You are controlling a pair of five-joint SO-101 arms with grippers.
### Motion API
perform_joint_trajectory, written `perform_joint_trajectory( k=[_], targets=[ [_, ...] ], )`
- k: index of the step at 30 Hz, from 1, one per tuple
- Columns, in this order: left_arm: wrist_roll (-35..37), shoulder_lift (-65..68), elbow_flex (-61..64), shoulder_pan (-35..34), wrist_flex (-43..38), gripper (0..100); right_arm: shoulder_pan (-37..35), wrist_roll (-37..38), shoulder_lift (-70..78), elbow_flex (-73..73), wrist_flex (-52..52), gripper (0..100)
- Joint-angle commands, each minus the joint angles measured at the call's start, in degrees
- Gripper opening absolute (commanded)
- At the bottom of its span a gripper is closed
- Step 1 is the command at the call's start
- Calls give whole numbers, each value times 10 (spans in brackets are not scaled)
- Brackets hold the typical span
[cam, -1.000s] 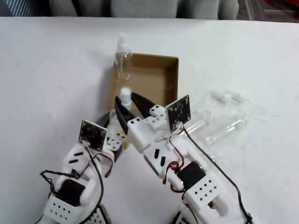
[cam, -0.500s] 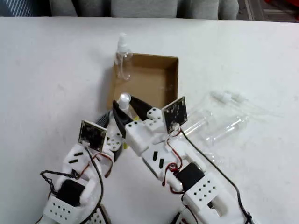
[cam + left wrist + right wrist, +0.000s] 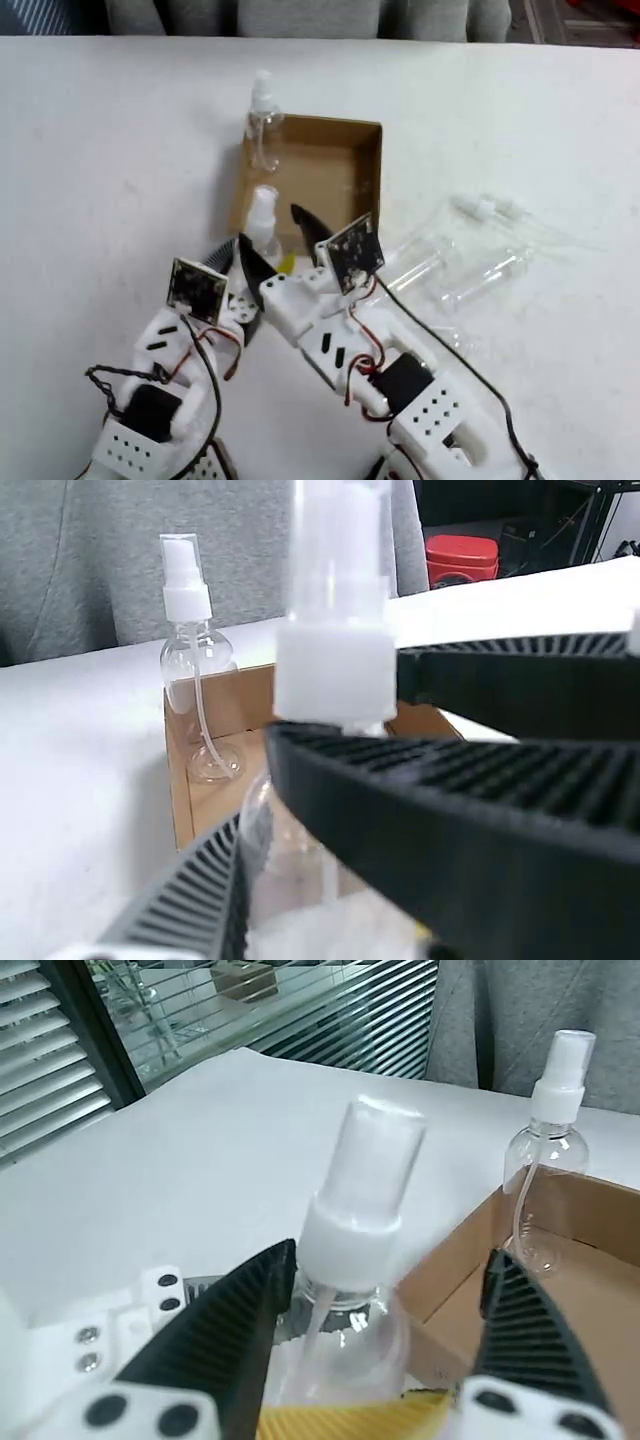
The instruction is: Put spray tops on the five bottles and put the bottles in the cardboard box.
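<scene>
A clear bottle [image 3: 263,222] with a white spray top stands upright at the cardboard box's [image 3: 368,165] near-left edge. My left gripper [image 3: 252,272] is shut on its body; one finger [image 3: 185,905] flanks it in the left wrist view. My right gripper [image 3: 272,230] is open, its black fingers [image 3: 235,1325] either side of the bottle's [image 3: 350,1260] neck without touching. These fingers [image 3: 500,810] are just below the spray top [image 3: 335,670]. A second capped bottle [image 3: 263,120] stands in the box's far-left corner.
Several clear bottles without tops [image 3: 470,268] lie on the white table right of the box, with loose spray tops [image 3: 482,208] just beyond them. The right arm's body stands apart from the left arm near the front edge.
My right gripper has drawn back toward the near side and dropped from the spray top to the bottle's neck, opening as it went. The left arm and the held bottle have barely moved.
</scene>
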Motion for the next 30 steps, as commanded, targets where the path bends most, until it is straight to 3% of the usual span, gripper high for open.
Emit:
perform_joint_trajectory(
  k=[1, 8, 11, 14, 17, 20, 23, 25, 30],
  targets=[
    [-5, -8, -2, 0, -7, 21, -2, 11, -54, -11, 37, 265],
    [-5, -8, -2, 0, -7, 21, -2, 14, -191, -69, 233, 265],
    [-5, -8, -2, 0, -7, 21, 0, 25, -187, -120, 318, 265],
    [-5, -8, -2, 0, -7, 21, 4, 40, -163, -135, 340, 265],
    [-5, -8, -2, 0, -7, 21, 29, 41, -139, -139, 322, 214],
    [-5, -8, -2, 0, -7, 21, 80, 38, -115, -138, 268, 17],
    [-5, -8, -2, 0, -7, 21, 133, 37, -77, -135, 222, 58],
    [-5, -8, -2, 0, -7, 21, 153, 36, -38, -136, 195, 22],
    [-5, -8, -2, 0, -7, 21, 154, -12, 80, -134, 78, 15]
  ],
)
